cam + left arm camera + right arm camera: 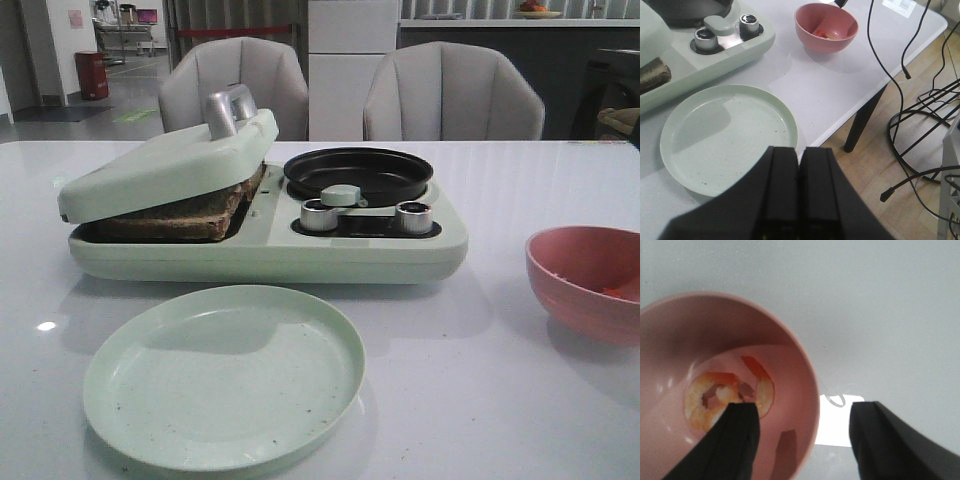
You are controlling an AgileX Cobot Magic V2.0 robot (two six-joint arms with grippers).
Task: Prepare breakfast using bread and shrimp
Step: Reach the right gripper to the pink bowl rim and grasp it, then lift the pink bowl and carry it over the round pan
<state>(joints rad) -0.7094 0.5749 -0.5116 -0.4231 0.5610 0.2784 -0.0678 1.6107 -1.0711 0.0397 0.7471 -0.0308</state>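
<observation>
Mint green is the colour that rules this table: my landmark is the pale green breakfast maker (270,235) sitting in the middle of the white table (480,400). On its left half the hinged lid (165,165) is propped at a tilt on the bread (175,215), dark-crusted slices lying in the press under it, their edge poking out toward me. On top of that lid stand two silver cylinders (230,108). Moving across the maker, the small black pan (358,172) sits on its right half, with two silver knobs (320,215) just in front of the pan.

In front of the maker lies the pale green plate (225,375), near it but not touching. My left gripper (800,172) hangs short of the near rim of that plate, its black fingers pressed together with nothing between them.

Right of the maker, well apart from it, is the pink bowl (590,280). The shrimp (725,397) are curled in the bottom of it, orange and pale. My right gripper (802,427) hovers over the bowl's rim with fingers spread wide, one finger (737,440) inside the bowl just beside the shrimp, the other outside above the table. It holds nothing.
</observation>
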